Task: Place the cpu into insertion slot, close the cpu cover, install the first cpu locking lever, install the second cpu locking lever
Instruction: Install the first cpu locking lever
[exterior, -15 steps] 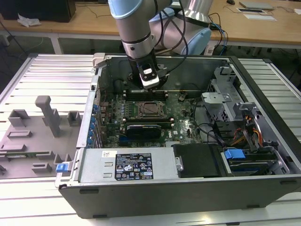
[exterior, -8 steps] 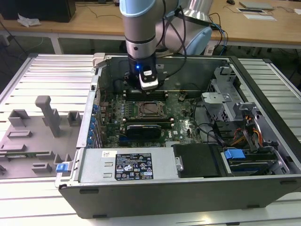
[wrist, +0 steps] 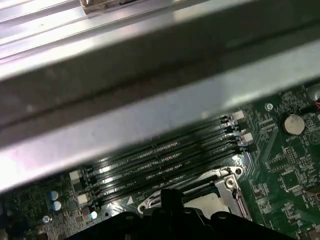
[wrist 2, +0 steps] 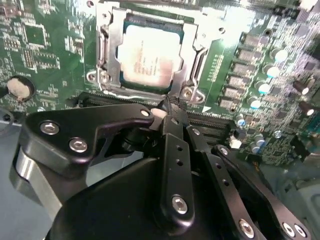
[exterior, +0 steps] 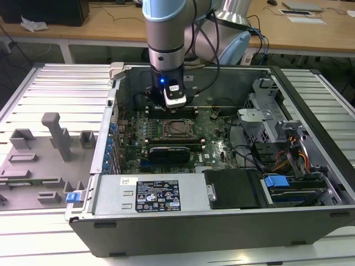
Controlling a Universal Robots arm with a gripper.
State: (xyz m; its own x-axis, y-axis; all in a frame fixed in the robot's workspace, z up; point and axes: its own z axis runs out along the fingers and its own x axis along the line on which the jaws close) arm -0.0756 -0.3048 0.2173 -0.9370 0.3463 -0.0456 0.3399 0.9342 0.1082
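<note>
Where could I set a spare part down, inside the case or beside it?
Inside is crowded: the gripper hangs over the memory slots beside the cpu, and cables fill the exterior view's right. The ribbed table has bare room behind the grey fixtures' tray and in front of it.

The open case (exterior: 310,216) lies on a table (exterior: 55,88), its board (exterior: 222,147) flat on the floor of it. Near the board's middle sits the slot (exterior: 178,128), with the cpu (wrist 2: 150,55) in it and the cover (wrist 2: 111,50) down around the chip. The gripper (exterior: 175,102) hangs just behind the slot, over the memory slots (wrist: 160,160) that run between the slot and the case's rear wall. A drive cage (exterior: 277,127) stands on the exterior view's right; fixtures (exterior: 55,133) sit outside the case on its left.
</note>
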